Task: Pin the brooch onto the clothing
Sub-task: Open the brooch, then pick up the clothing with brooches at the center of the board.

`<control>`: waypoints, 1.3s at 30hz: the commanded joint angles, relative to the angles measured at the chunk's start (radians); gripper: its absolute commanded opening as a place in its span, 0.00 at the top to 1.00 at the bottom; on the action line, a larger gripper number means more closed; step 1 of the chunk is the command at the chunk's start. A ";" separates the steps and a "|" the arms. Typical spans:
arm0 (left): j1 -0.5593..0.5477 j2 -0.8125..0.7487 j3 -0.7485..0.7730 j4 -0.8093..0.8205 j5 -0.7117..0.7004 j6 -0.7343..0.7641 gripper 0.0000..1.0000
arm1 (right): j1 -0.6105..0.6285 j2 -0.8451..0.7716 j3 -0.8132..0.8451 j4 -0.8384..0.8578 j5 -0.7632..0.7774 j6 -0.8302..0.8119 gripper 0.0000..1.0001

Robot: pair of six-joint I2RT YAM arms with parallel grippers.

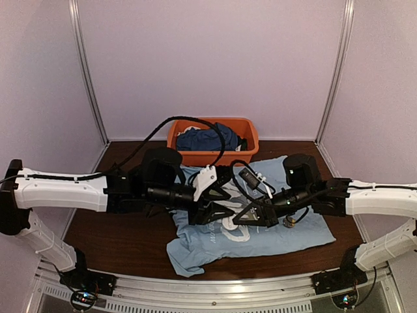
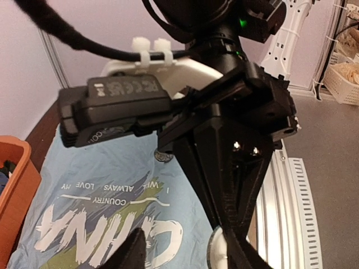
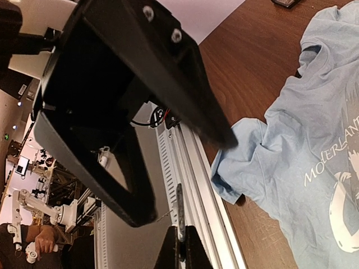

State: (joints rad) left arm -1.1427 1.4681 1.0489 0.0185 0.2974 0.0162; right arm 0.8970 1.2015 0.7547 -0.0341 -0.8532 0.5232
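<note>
The clothing (image 1: 300, 231), a light blue T-shirt with a "CHINA" print (image 2: 112, 162), lies spread on the brown table (image 1: 117, 235). Both grippers meet just above its chest. My right gripper (image 3: 179, 247) is shut on the brooch (image 3: 179, 207), a thin round disc seen edge-on here. In the left wrist view the brooch (image 2: 216, 252) shows as a pale disc in the right gripper's black fingers (image 2: 224, 185). My left gripper (image 1: 221, 210) is open, with a finger (image 3: 137, 202) on either side of the brooch and a gap to it. Both of its fingers (image 2: 129, 252) show low in its own view.
An orange basket (image 1: 244, 137) with a dark blue garment (image 1: 202, 139) stands at the back. A small round dark metal piece (image 2: 162, 157) lies on the shirt under the right arm. The slotted aluminium rail (image 3: 190, 168) runs along the near table edge.
</note>
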 commanded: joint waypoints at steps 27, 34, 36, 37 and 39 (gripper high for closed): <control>0.058 0.176 -0.132 -0.155 -0.449 -0.147 0.22 | -0.040 0.033 0.125 -0.357 0.798 -0.010 1.00; 0.071 0.223 -0.133 -0.176 -0.455 -0.134 0.37 | -0.044 0.044 0.136 -0.338 0.779 -0.039 1.00; 0.078 0.233 -0.133 -0.176 -0.455 -0.129 0.43 | -0.044 0.054 0.140 -0.335 0.757 -0.044 1.00; 0.081 0.239 -0.133 -0.175 -0.453 -0.126 0.45 | -0.045 0.061 0.142 -0.336 0.747 -0.045 1.00; 0.088 0.251 -0.132 -0.171 -0.448 -0.121 0.51 | -0.044 0.074 0.141 -0.329 0.729 -0.045 1.00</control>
State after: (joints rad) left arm -1.0725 1.6913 0.9035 -0.1524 -0.1425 -0.1280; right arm 0.8570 1.2518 0.8814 -0.3763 -0.0879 0.4938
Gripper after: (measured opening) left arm 0.529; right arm 0.008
